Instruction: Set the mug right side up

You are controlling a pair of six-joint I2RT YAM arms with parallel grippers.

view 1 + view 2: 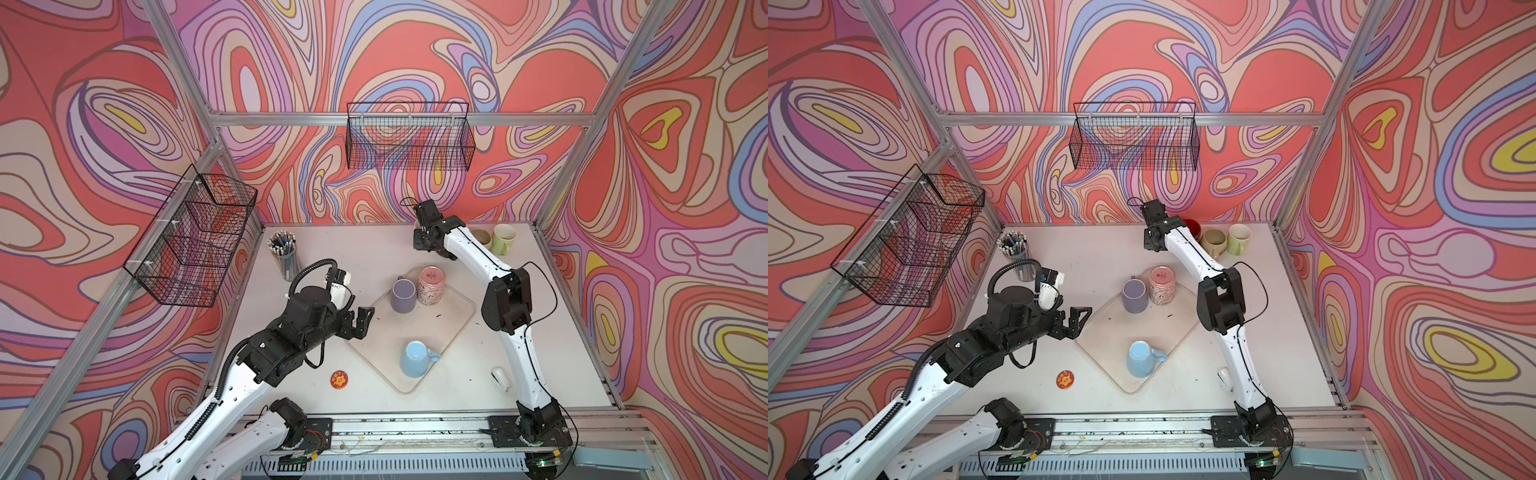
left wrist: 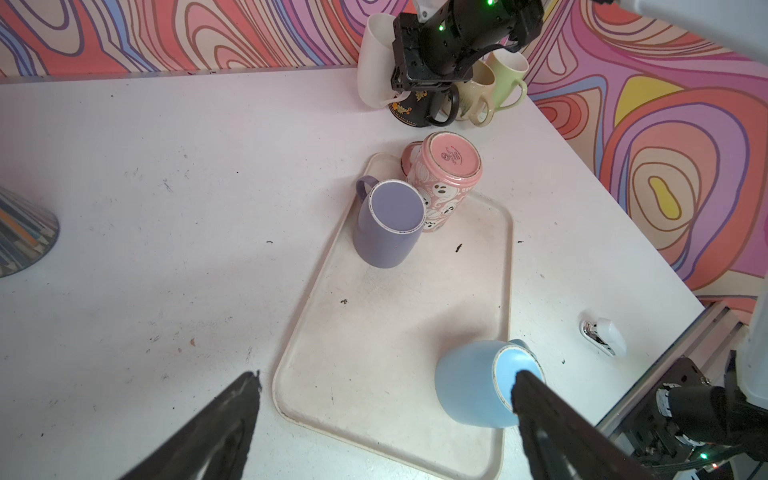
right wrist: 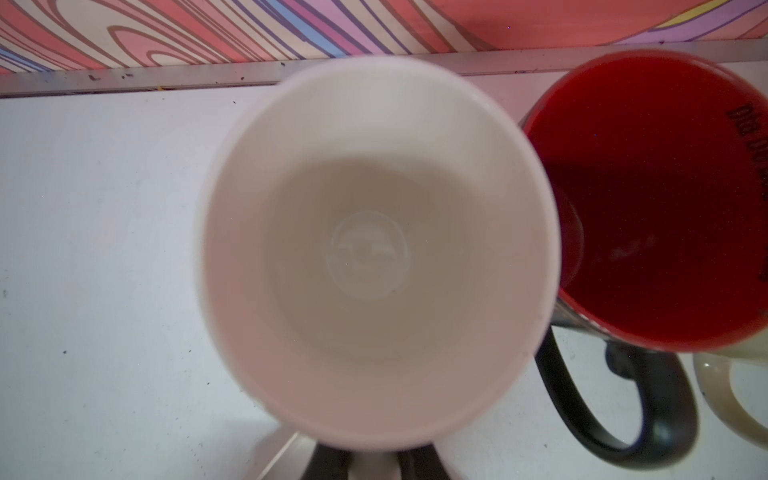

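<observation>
**White mug upright at the back of the table**

The white mug [image 3: 374, 232] sits near the table's [image 1: 332, 257] 12 o'clock edge. Its long axis is vertical and its mouth points up. It is just at 9 o'clock of a red-lined black mug [image 3: 648, 199]. The right pincer [image 3: 374, 463] is clamped on the white mug's handle. The left pincer [image 1: 362, 321], jaws wide apart and holding nothing, hovers at the tray's [image 1: 436, 328] 9 o'clock corner.
</observation>
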